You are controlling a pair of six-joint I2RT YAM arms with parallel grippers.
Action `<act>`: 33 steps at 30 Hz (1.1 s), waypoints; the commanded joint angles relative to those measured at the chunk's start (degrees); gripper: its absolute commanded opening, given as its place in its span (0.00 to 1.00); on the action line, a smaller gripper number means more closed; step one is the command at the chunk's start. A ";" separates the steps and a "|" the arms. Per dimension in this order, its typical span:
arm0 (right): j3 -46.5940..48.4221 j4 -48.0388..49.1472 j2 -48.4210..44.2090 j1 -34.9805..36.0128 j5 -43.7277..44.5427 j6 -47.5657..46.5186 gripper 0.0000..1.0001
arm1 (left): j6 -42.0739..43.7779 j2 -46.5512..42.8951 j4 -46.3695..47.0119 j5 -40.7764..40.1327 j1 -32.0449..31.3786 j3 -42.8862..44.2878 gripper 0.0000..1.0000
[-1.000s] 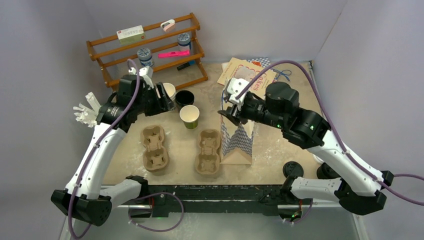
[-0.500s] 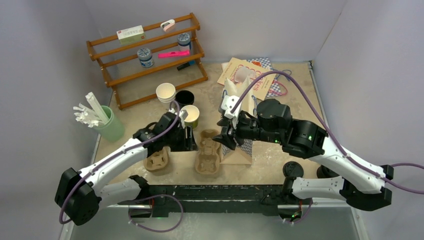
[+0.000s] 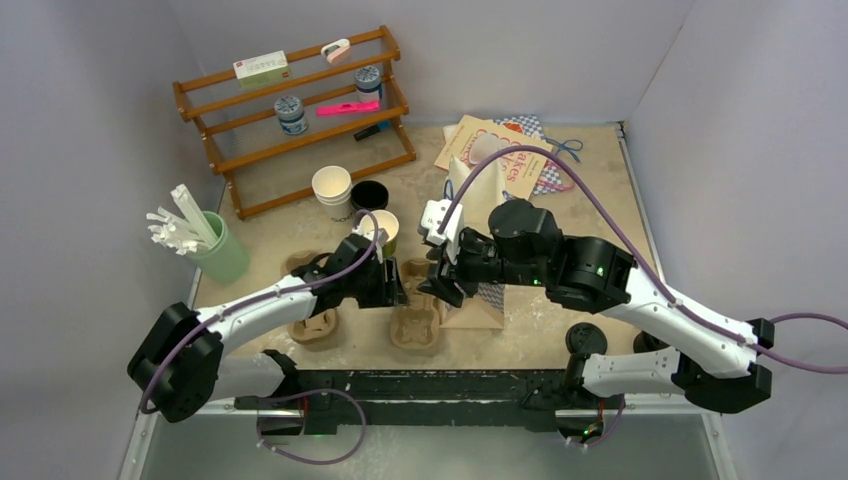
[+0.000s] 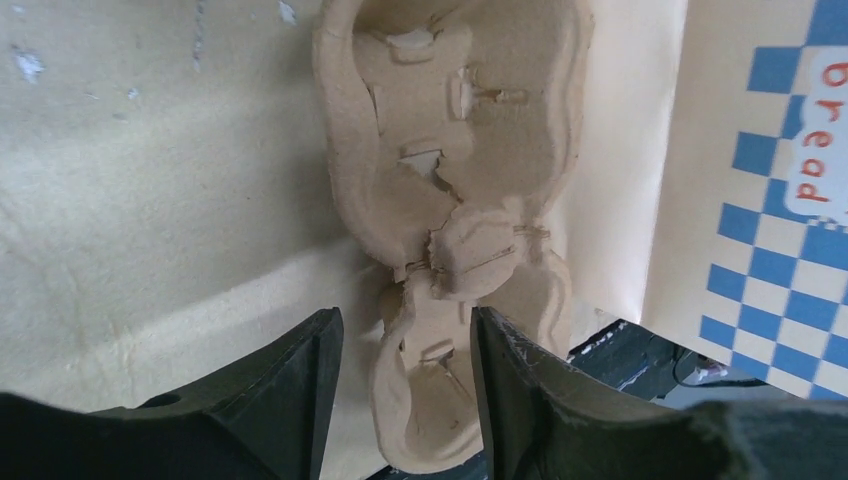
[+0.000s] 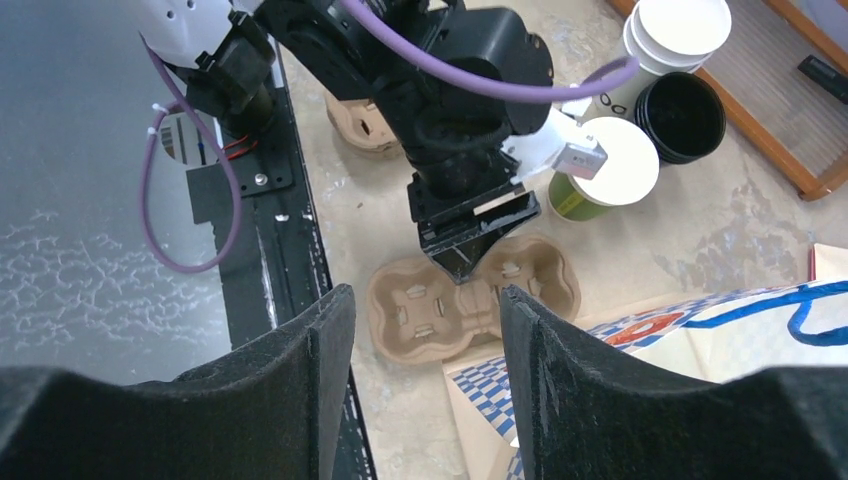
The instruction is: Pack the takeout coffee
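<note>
Near the counter's front edge both arms crowd one pulp carrier [image 3: 415,328], the checked bag [image 3: 482,310] hemming its right side. Left gripper [image 4: 405,320] and right gripper [image 5: 428,295]: jaws parted, empty. The takeout coffee [image 5: 682,117] stands open-topped further back beside white cups [image 5: 680,30]; the left wrist camera misses it.

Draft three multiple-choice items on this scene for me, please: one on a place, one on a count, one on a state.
1. Where is the black cup? A on the rack; B on the table beside the white cups; C in the bag.
2. How many pulp carriers lie there? A one; B four; C two.
3. The black cup is: A upright, uncovered; B lidded; C tipped over.
Key: B, it stands next to them; C, two show from above; A, its dark inside shows.
</note>
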 commanded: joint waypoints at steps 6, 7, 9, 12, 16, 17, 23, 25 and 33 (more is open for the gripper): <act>3.04 -0.64 1.62 0.38 -0.57 -1.78 0.56 | 0.89 4.91 -1.31 0.29 -2.37 1.85 0.33; 3.14 -0.87 1.90 0.48 -0.62 -2.17 0.56 | 1.83 5.14 -3.08 -0.34 -2.37 3.00 0.28; 3.24 -0.65 2.15 0.59 -0.43 -2.62 0.57 | 4.54 5.21 -7.41 -1.70 -2.37 5.44 0.13; 2.87 0.89 2.37 0.55 -0.11 -2.89 0.57 | 7.43 4.56 -13.25 -3.25 -2.35 8.76 0.00; 3.59 1.72 4.39 0.60 -1.69 -3.63 0.57 | 10.14 1.46 -20.87 -5.53 -2.35 12.99 0.00; 4.07 1.54 5.05 0.59 -2.17 -4.22 0.57 | 10.61 0.46 -22.27 -5.76 -2.35 14.01 0.00; 4.63 3.00 8.00 0.66 -2.34 -10.30 0.60 | 13.98 -4.77 -32.46 -9.12 -2.35 22.98 0.00; 2.59 4.89 7.61 0.68 -2.39 -13.67 0.62 | 15.66 -6.82 -33.79 -9.39 -2.35 25.06 0.00; -2.83 10.75 5.49 0.63 -0.45 -20.58 0.73 | 20.87 -14.63 -36.67 -7.92 -2.35 34.08 0.00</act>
